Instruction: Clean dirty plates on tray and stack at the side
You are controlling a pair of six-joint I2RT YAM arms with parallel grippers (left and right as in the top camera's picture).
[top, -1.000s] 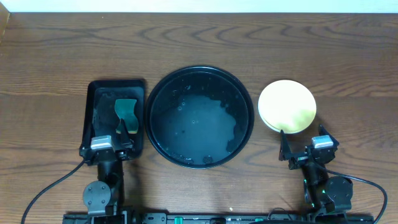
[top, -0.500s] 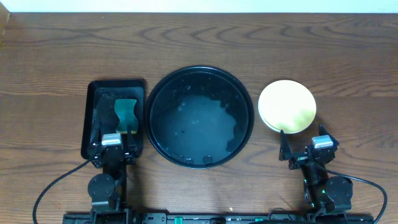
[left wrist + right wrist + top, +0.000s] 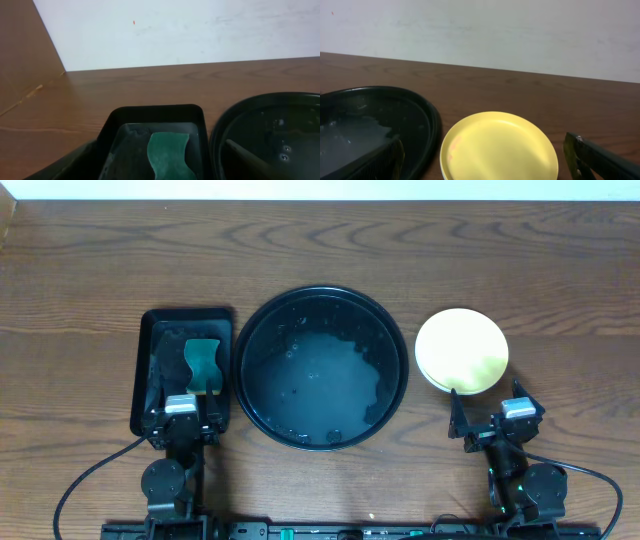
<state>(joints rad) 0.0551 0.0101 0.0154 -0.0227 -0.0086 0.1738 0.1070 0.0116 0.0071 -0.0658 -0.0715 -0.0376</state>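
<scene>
Overhead view, with both wrist views. The left gripper sits low at the lower left of the frame, drawn back close to its base. Its fingers are spread over the near end of a small rectangular black plastic tray and pinch nothing. The right gripper is likewise folded back at the lower right, pointing up the frame. Its claw is splayed wide and empty, just short of the plates.

The plates lie stacked on the brown wooden table at right of centre, beside the tray and apart from it. The top plate is round, shallow, pale yellow plastic. The tray is large, round, glossy black and raised at the rim, and its floor carries a film of water and scattered droplets. A green wavy-edged sponge lies in the rectangular tray.

A paler rim shows under the yellow plate, but the number of plates in the stack cannot be counted. In the wrist views, each gripper's fingers appear only as dark slivers at the bottom corners. The left wrist frame cuts off the sponge's near end, and the overhead frame cuts off both arm bases at its bottom edge.
</scene>
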